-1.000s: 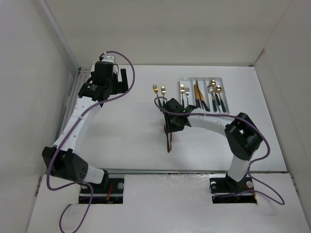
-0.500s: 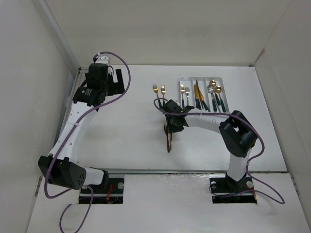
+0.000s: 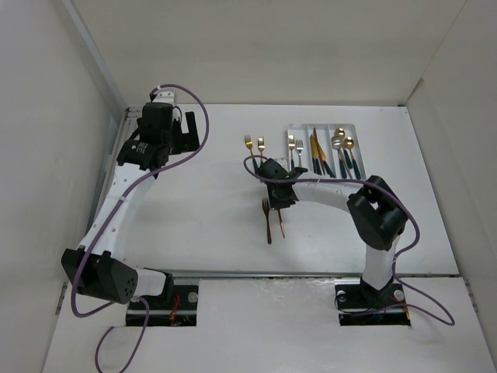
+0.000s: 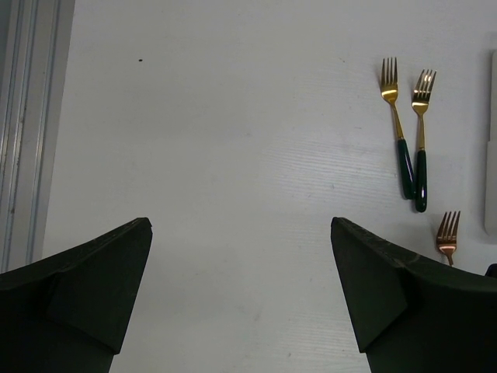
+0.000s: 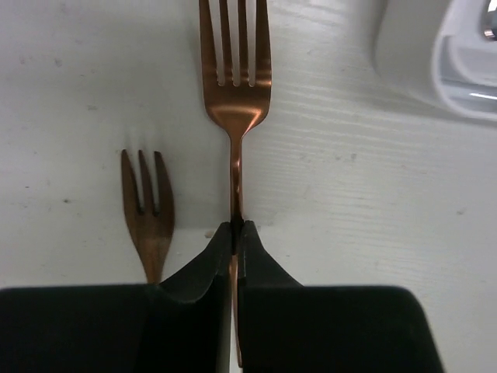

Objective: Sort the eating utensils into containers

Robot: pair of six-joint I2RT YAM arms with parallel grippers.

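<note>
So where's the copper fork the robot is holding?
In the right wrist view, the copper fork sits pinched at its neck in the right hand, with a second copper fork just left of it and the white tray up to its right.

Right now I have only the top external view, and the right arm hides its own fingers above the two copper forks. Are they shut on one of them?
Observer: Yes. The right wrist view shows the right fingers pinched shut on the neck of one copper fork, just below its tines.
Reviewer: And its neighbour?
Observer: The second copper fork lies on the table to the left of the held one. Its tines point the same way, and neither finger touches it.
Reviewer: Is the left arm carrying anything?
Observer: No. The left wrist view shows the left fingers wide apart, holding nothing.
</note>
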